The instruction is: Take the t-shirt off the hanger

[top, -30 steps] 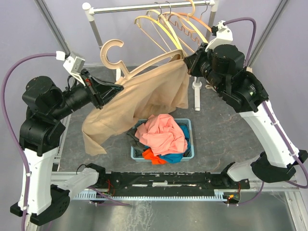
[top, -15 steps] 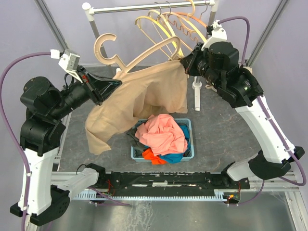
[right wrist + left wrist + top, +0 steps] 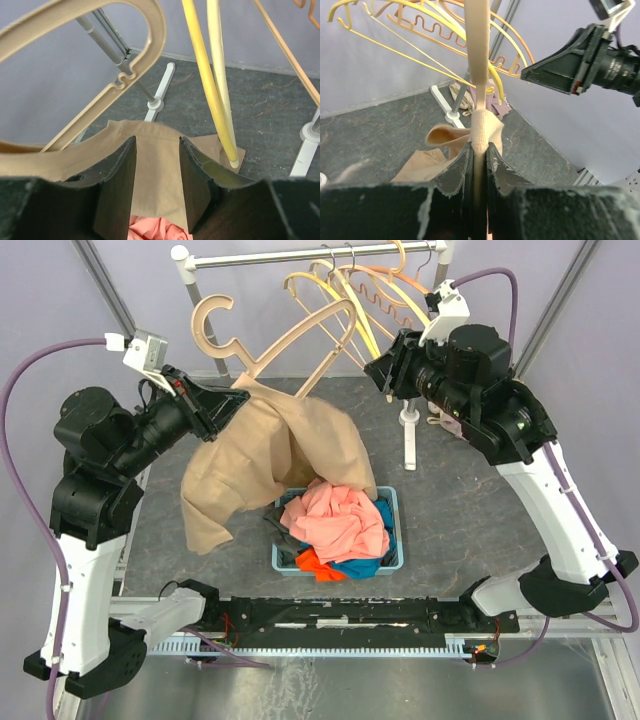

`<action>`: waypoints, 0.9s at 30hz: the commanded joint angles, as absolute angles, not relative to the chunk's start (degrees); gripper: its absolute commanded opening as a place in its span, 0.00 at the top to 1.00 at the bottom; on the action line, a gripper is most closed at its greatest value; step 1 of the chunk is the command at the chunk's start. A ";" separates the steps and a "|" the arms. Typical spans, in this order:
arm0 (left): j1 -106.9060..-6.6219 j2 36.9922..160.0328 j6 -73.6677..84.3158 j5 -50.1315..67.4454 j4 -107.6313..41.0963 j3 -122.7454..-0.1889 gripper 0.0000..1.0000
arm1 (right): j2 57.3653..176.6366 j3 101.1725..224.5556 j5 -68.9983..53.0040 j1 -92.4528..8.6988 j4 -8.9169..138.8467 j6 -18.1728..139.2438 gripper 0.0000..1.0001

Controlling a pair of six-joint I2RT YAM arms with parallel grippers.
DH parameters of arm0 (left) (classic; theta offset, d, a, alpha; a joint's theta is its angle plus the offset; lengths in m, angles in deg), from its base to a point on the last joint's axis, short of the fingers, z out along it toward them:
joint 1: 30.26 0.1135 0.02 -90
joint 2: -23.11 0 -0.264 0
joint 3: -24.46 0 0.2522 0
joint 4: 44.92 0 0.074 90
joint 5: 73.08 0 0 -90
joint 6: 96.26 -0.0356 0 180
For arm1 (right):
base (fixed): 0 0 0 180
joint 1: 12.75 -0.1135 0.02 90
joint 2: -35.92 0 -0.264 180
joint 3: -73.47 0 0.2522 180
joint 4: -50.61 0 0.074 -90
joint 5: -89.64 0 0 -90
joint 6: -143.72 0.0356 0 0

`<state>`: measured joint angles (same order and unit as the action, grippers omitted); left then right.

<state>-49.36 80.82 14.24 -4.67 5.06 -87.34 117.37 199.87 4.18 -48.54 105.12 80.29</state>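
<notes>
The tan t-shirt (image 3: 300, 450) hangs limp from the left arm of the beige hanger (image 3: 300, 345), its lower part draped over the basket. The hanger's right arm is bare. My left gripper (image 3: 238, 397) is shut on the hanger's left arm; in the left wrist view (image 3: 480, 146) the hanger (image 3: 478, 50) runs up from the jaws, with bunched t-shirt fabric (image 3: 485, 127) at their tips. My right gripper (image 3: 378, 368) is open and empty, up beside the hanger's bare end. In the right wrist view (image 3: 157, 142) the t-shirt (image 3: 155, 170) lies below the jaws and the hanger (image 3: 159, 35) is above left.
A blue basket (image 3: 395, 502) of coloured clothes sits below the t-shirt. A clothes rail (image 3: 300, 254) at the back carries several yellow and orange hangers (image 3: 370, 290), close by my right gripper. The rail's post foot (image 3: 408, 430) stands right of the t-shirt.
My right gripper let go of the t-shirt's right shoulder, which slid off that end of the hanger and dropped. The left gripper lifted the hanger slightly.
</notes>
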 commanded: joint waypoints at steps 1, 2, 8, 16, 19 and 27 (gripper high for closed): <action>-49.26 80.68 14.51 -1.40 1.69 -89.04 0.97 | 116.79 204.17 2.13 -48.18 102.29 77.55 0.53; -49.26 80.67 14.27 -0.75 2.57 -89.12 0.97 | 117.31 205.17 1.62 -48.18 102.30 77.45 0.53; -49.25 80.71 14.14 3.00 5.18 -88.98 0.97 | 121.16 210.89 -0.90 -48.20 102.51 77.72 0.52; -49.25 81.84 13.88 2.90 6.20 -87.94 0.97 | 127.36 218.58 -6.38 -48.63 102.53 78.64 0.51; -49.25 83.13 13.11 1.77 6.51 -88.28 0.97 | 129.14 220.04 -7.27 -49.63 101.62 77.85 0.50; -49.25 87.73 12.20 0.21 10.79 -91.43 0.97 | 133.92 226.39 -9.29 -55.23 101.09 73.73 0.43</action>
<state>-49.36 87.03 14.08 1.76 11.03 -88.74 133.24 222.45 -6.95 -52.61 104.27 76.62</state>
